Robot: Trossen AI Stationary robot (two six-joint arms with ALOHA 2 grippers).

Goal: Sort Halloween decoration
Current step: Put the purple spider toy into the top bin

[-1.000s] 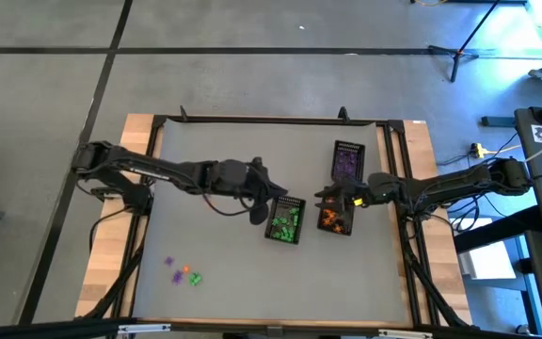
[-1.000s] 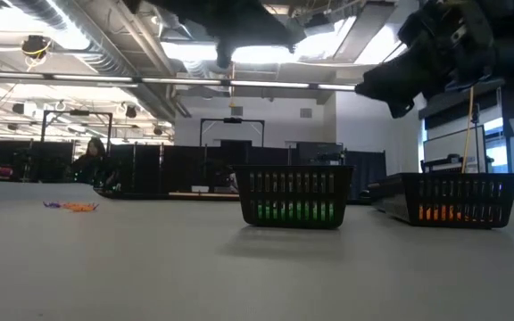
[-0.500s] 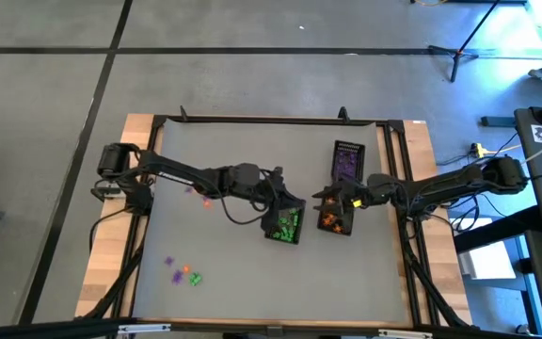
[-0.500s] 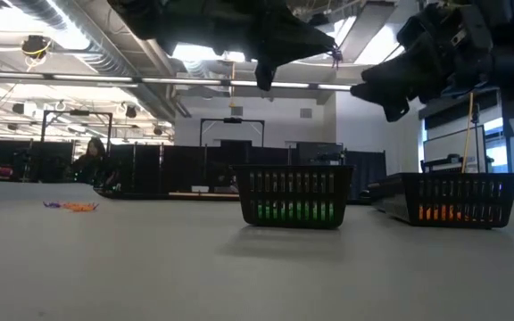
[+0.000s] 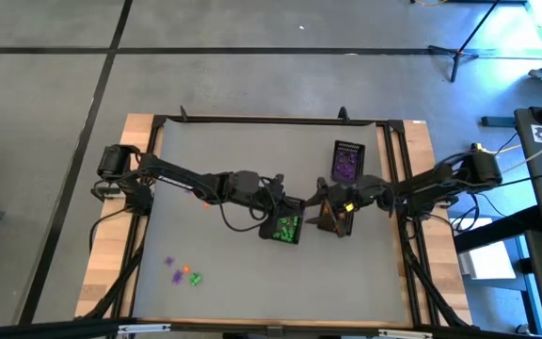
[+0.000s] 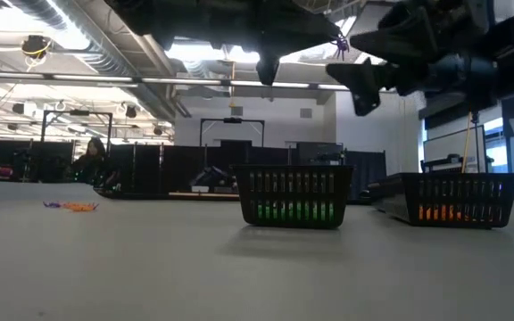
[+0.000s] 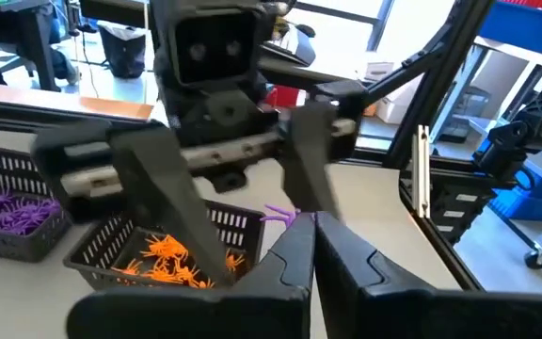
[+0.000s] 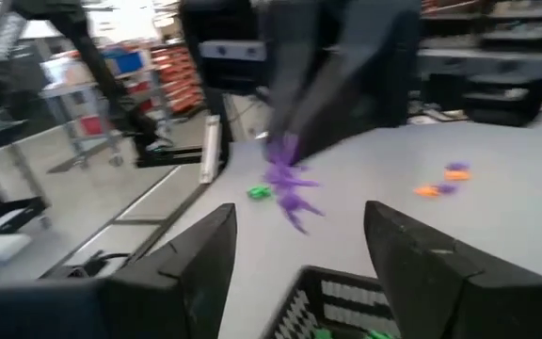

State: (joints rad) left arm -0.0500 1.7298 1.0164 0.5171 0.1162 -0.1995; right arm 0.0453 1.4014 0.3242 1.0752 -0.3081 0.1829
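Left end effector (image 7: 310,247) clamping purple trinket (image 7: 280,215).

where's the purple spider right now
In the left gripper's shut fingertips, the purple spider hangs mid-table above the green and orange baskets, facing the open right gripper.

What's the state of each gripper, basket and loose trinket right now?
left gripper: shut on purple trinket, raised over the baskets.
right gripper: fingers open, facing the purple trinket, empty.
green basket: upright, holds green trinkets.
orange basket: upright, holds orange trinkets.
purple basket: upright, holds purple trinkets.
loose trinkets: lying on the table, unsorted.
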